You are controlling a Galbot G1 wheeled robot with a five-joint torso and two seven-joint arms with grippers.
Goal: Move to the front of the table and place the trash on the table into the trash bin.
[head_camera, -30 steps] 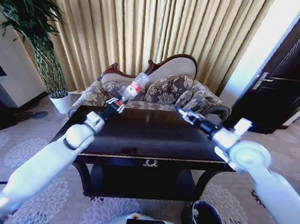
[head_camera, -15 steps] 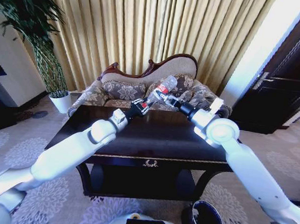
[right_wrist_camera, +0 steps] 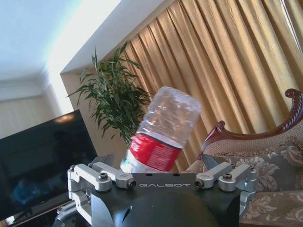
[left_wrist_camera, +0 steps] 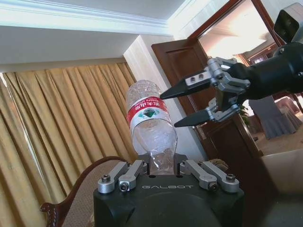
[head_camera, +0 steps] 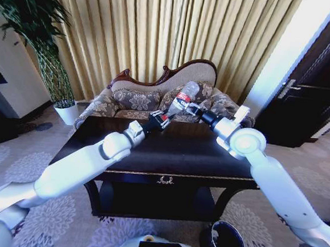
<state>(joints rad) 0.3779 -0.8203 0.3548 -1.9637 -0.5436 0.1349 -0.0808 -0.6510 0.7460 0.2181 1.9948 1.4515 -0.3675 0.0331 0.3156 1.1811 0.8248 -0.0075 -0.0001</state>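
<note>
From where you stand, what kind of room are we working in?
Probably a hotel suite or formal sitting room: an ornate carved sofa behind the dark table, full-length gold curtains, a patterned carpet, and a tall potted plant in the corner.

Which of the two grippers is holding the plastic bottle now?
The left gripper: it is shut on the bottle, while the right gripper is open beside the red label.

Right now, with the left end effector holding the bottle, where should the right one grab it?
Probably the red-label band. The left end effector clamps the bottle at its lower end, so label and upper body stand free. The right end effector, open, sits beside the label; closing in sideways, clear of the left fingers, looks cleanest.
</note>
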